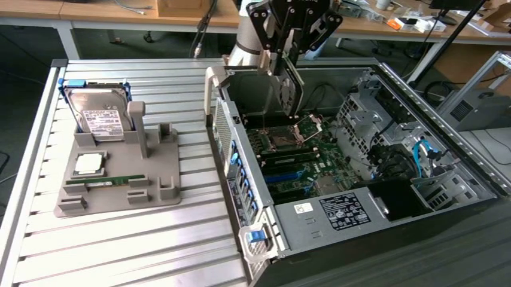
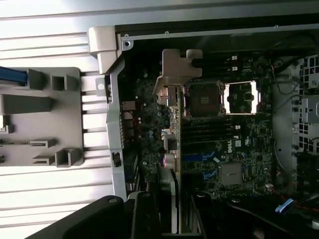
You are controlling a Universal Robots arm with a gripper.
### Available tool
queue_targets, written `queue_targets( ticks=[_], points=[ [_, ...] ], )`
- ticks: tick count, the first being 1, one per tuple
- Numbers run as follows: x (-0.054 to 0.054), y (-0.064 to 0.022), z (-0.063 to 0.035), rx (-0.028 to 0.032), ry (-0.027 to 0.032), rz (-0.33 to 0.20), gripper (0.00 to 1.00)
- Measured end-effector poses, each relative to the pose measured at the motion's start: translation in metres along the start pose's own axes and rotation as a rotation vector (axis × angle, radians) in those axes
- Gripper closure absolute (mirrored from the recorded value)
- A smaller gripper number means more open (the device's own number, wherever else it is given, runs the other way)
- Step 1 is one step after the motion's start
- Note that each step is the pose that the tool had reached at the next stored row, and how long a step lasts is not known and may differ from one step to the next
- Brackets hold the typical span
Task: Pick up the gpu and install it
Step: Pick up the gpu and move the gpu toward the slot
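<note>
The gpu (image 1: 289, 89) is a thin dark card with a silvery metal edge. It hangs upright from my gripper (image 1: 286, 57), which is shut on its upper part. The card sits above the back left area of the open computer case (image 1: 319, 222), over the motherboard (image 1: 297, 173). In the wrist view the gpu (image 2: 173, 144) runs edge-on from my gripper (image 2: 172, 211) toward its silver bracket (image 2: 177, 72). The bracket lies near the case's rear wall, beside the open processor socket (image 2: 204, 99). The card's lower edge is above the board, apart from the blue slots (image 2: 199, 158).
On the slatted metal table (image 1: 119, 251), at the exterior view's left, a grey holder tray (image 1: 164, 192) carries a silver hard drive (image 1: 100, 113), a processor (image 1: 90, 162) and a green memory stick (image 1: 116, 179). The case holds a drive cage (image 1: 375, 125), blue cables (image 1: 423, 155) and a power supply (image 1: 343, 212).
</note>
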State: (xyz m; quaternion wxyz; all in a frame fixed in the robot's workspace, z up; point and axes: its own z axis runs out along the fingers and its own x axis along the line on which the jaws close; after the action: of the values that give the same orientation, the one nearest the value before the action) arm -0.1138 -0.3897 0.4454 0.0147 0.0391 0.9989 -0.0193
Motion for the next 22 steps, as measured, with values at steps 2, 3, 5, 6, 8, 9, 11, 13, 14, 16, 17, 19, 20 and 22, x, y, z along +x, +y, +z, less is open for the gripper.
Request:
queue_targets(
  ticks=[2, 3, 5, 6, 8, 9, 11, 13, 14, 16, 17, 19, 20, 22],
  points=[
    [-0.003, -0.0001, 0.0006, 0.0026, -0.0002, 0.000, 0.70],
    [-0.004, -0.0002, 0.0009, 0.0039, -0.0004, 0.000, 0.70],
    [-0.007, -0.0002, 0.0015, 0.0061, -0.0005, 0.000, 0.70],
    [-0.009, -0.0003, 0.0017, 0.0072, -0.0006, 0.000, 0.70],
    [-0.011, -0.0003, 0.0021, 0.0096, -0.0007, 0.000, 0.70],
    [-0.012, -0.0003, 0.0023, 0.0110, -0.0008, 0.000, 0.70],
    [-0.015, -0.0002, 0.0028, 0.0132, -0.0011, 0.000, 0.70],
    [-0.018, -0.0001, 0.0033, 0.0157, -0.0012, -0.001, 0.70],
    [-0.019, -0.0001, 0.0036, 0.0169, -0.0014, -0.001, 0.70],
    [-0.022, 0.0000, 0.0042, 0.0201, -0.0016, -0.001, 0.70],
    [-0.024, 0.0001, 0.0045, 0.0214, -0.0017, -0.001, 0.70],
    [-0.027, 0.0002, 0.0051, 0.0237, -0.0019, -0.001, 0.70],
    [-0.028, 0.0003, 0.0053, 0.0249, -0.0020, -0.001, 0.70],
    [-0.031, 0.0004, 0.0059, 0.0275, -0.0022, -0.001, 0.70]
  ],
)
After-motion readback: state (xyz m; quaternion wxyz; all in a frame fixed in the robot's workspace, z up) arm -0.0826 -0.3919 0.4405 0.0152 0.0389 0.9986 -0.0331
